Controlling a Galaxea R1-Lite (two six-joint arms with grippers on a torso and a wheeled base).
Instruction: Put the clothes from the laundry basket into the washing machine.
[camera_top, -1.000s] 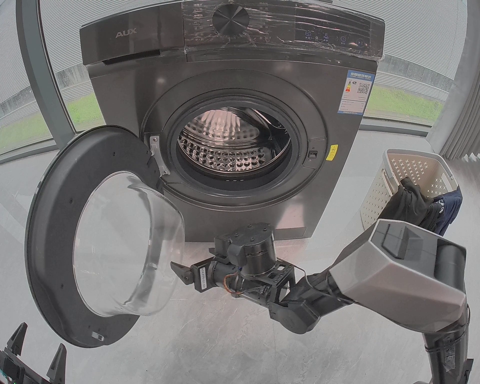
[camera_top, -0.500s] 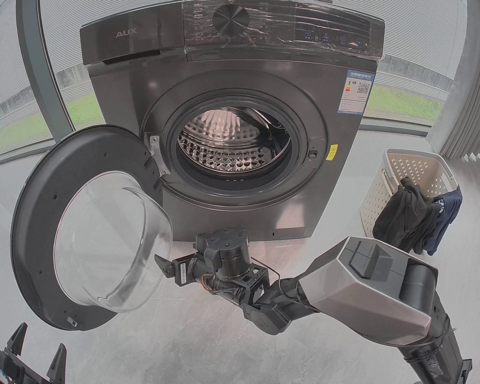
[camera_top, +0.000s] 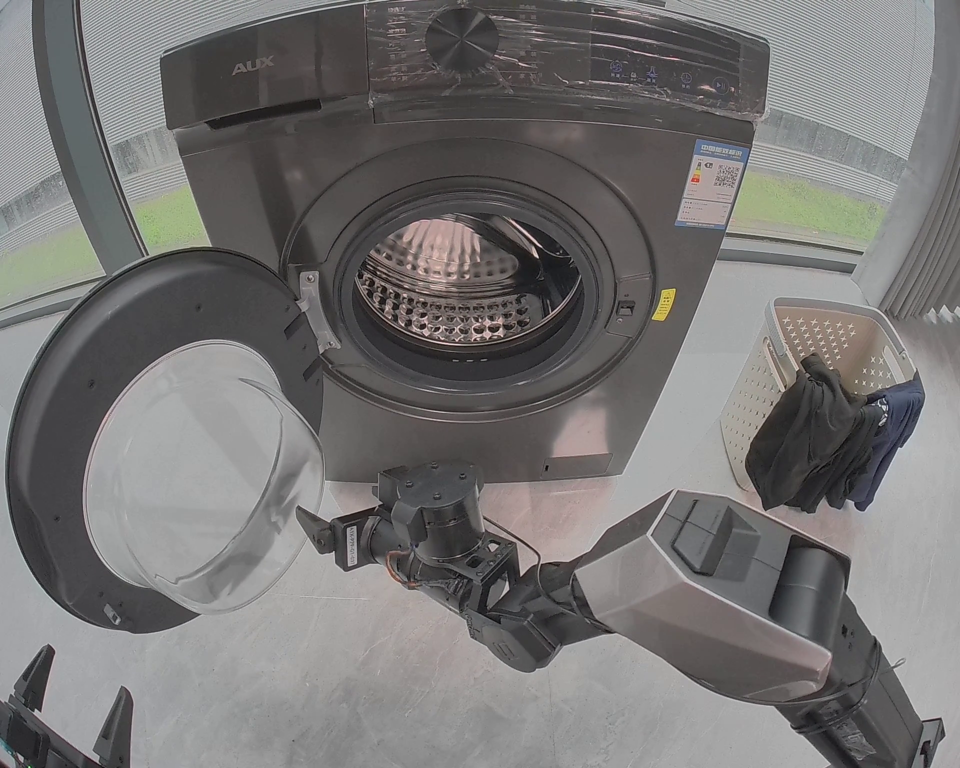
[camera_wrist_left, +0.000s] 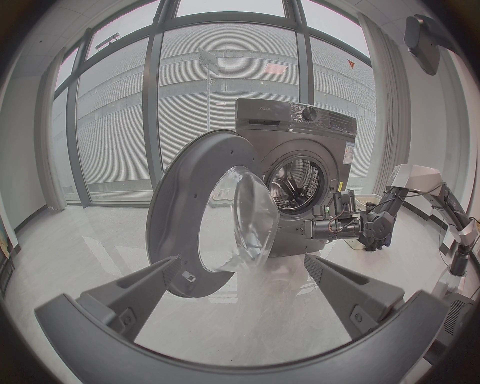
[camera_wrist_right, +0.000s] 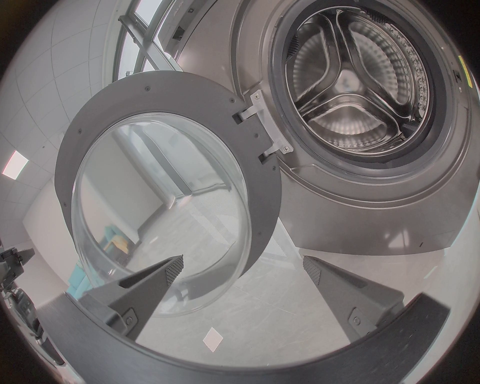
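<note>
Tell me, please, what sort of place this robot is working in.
Probably a laundry test room, not a lived-in home: a front-loading washing machine with its door open, a white laundry basket draped with dark clothes beside it, and floor-to-ceiling windows behind.

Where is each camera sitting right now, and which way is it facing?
Head: high, looking forward and down at the washing machine, laundry basket to the right; right gripper and left gripper show.
Left wrist: low, set back, facing the open door and machine; own open fingers.
Right wrist: close before door and drum; own open fingers.
All three share door and drum.
</note>
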